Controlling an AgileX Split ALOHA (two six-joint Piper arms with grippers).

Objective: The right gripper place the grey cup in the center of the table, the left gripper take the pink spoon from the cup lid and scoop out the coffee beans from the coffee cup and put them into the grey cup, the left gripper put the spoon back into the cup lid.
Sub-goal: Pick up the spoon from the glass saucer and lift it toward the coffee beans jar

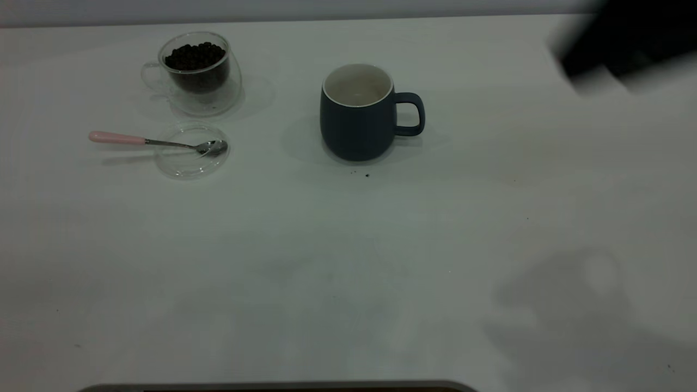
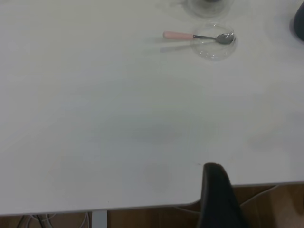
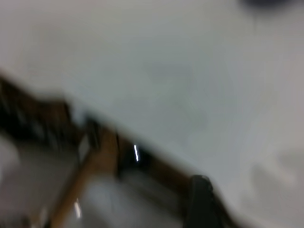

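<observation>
White table [image 1: 348, 272] | grey cup [image 1: 356, 117] centered | pink spoon [image 1: 155, 141] on cup lid [image 1: 190, 160]

The grey cup [image 1: 356, 113] stands mid-table [image 1: 348, 261]. Far left sits the coffee cup [image 1: 199, 73] holding coffee beans [image 1: 194, 56]; nearer, the pink spoon [image 1: 158, 142] rests on the cup lid [image 1: 190, 152].

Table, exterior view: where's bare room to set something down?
The white table is bare across the whole stretch nearer the camera than the dark blue-grey ceramic mug. Crowded at far left: clear glass cup of dark coffee beans, clear round lid, pink-handled spoon resting across it.
</observation>
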